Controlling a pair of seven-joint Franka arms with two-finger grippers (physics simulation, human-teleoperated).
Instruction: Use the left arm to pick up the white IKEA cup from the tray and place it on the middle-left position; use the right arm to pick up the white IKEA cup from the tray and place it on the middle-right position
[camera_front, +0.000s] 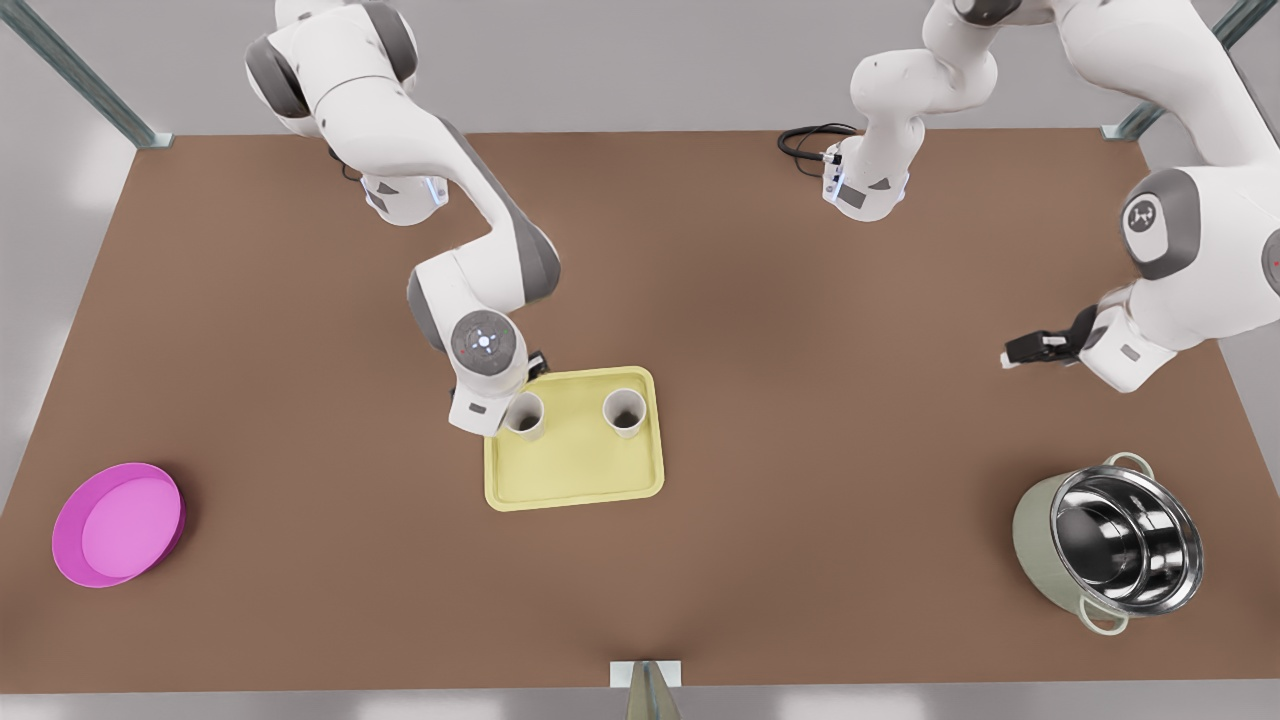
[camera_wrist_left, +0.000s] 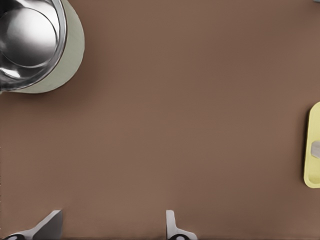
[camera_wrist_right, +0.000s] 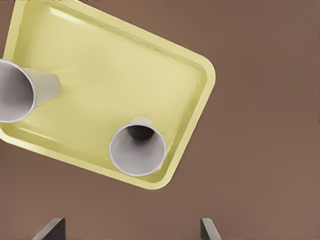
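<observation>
The yellow tray (camera_front: 575, 470) sits in the middle of the brown table (camera_front: 300, 400). Two white cups (camera_front: 526, 416) (camera_front: 624, 411) stand upright on its far half. The right gripper (camera_wrist_right: 132, 231) hangs wide open just above the cup on the front view's left, holding nothing. The left gripper (camera_wrist_left: 111, 226) waits open and empty over bare table, far from the tray, near a shiny pot (camera_front: 1110, 540). A pink dish (camera_front: 118, 523) sits at the front view's left.
</observation>
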